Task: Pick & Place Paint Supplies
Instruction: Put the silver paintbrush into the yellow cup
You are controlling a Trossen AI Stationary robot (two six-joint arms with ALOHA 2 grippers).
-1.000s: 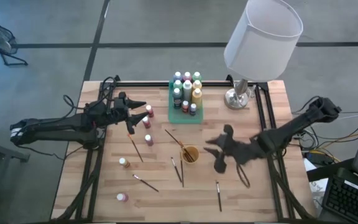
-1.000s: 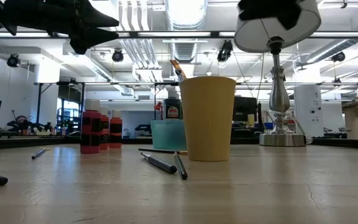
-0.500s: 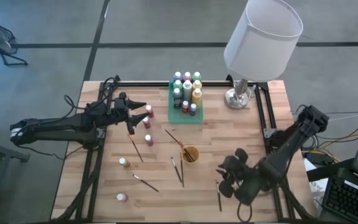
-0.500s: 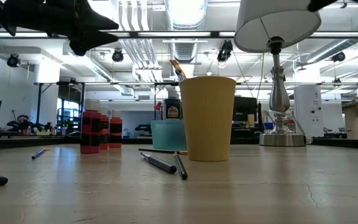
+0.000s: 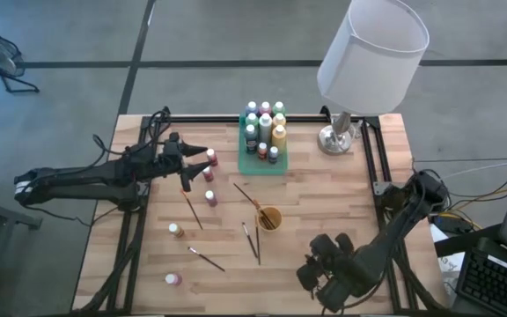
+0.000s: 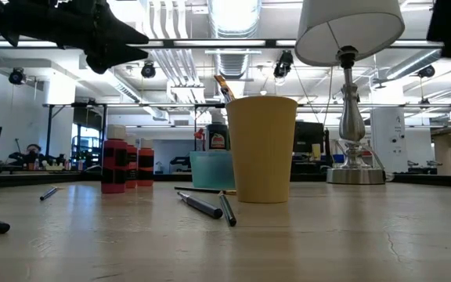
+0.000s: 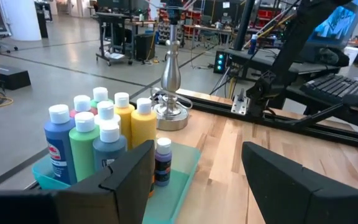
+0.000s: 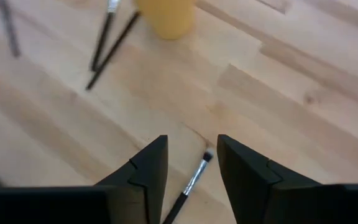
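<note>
Paintbrush (image 8: pixel 190 183) lies lengthwise between right end effector's (image 8: pixel 191 168) spread fingers, untouched.

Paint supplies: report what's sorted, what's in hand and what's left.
Done: a cluster of paint bottles stands in the green tray, and a few brushes lean in the yellow cup. In hand: nothing yet; the right gripper hangs open over a loose paintbrush, and the left gripper waits open near the tray. Left: about five bottles, like the white-capped red one, and several brushes lie on the table.
</note>
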